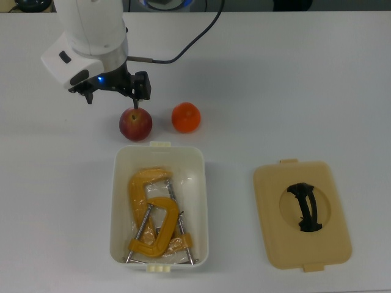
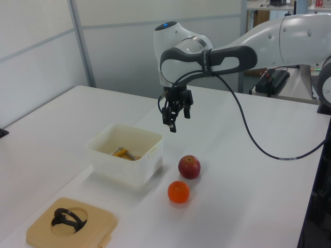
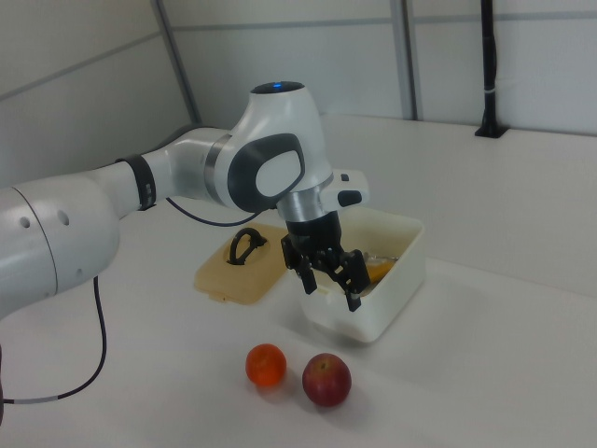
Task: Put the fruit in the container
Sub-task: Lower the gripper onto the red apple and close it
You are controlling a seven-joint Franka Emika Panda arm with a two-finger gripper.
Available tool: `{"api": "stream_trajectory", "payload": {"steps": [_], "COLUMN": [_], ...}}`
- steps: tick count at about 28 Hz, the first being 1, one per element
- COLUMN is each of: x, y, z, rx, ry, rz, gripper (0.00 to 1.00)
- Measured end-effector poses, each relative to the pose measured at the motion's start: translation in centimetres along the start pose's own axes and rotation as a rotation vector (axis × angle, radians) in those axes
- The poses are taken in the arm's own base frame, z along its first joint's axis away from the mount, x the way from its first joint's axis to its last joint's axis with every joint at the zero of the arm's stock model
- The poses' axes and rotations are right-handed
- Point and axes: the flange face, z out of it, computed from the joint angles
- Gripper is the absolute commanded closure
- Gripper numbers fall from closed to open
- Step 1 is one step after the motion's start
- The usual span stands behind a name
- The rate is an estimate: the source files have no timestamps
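While apple [image 1: 135, 124] and orange [image 1: 186, 118] sit outside: white tub [image 1: 200, 201] with yellow clamps [image 1: 153, 213], end effector [image 1: 113, 91] spread, empty.

Two fruits [image 1: 135, 124], two clamps [image 1: 154, 213]

You have a plain white worktop [image 1: 293, 79] carrying four things directly. The white rectangular plastic tub [image 1: 118, 201] with rounded corners sits toward the top view's lower left. Just beyond its short end rest the dark red apple with yellowish patches [image 1: 135, 124] and the smooth bright orange [image 1: 186, 117], close beside each other but apart. The flat tan lid with a black handle [image 1: 302, 214] lies well apart from the tub, at the top view's lower right.
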Motion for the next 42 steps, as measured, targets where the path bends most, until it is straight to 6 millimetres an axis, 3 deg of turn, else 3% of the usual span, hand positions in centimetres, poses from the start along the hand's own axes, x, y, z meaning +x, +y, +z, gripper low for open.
{"api": "stream_trajectory", "payload": {"steps": [10, 14, 21, 35, 36, 37, 42], "x": [-2.8, -3.8, -4.6, -3.3, -3.2, -3.2, -3.0], "y": [-0.6, -1.8, -3.3, -3.5, -3.6, -3.6, -4.1], "z": [-0.7, 1.5, 7.1, 14.9, 15.3, 15.8, 16.2], "rx": [0.001, 0.002, -0.005, -0.085, -0.089, -0.094, -0.104], "ry": [0.006, 0.023, 0.014, -0.031, -0.036, -0.044, -0.047], "rz": [-0.04, -0.062, -0.094, -0.16, -0.164, -0.17, -0.185], "gripper": [0.0, 0.0, 0.0, 0.0, 0.22, 0.36, 0.92]}}
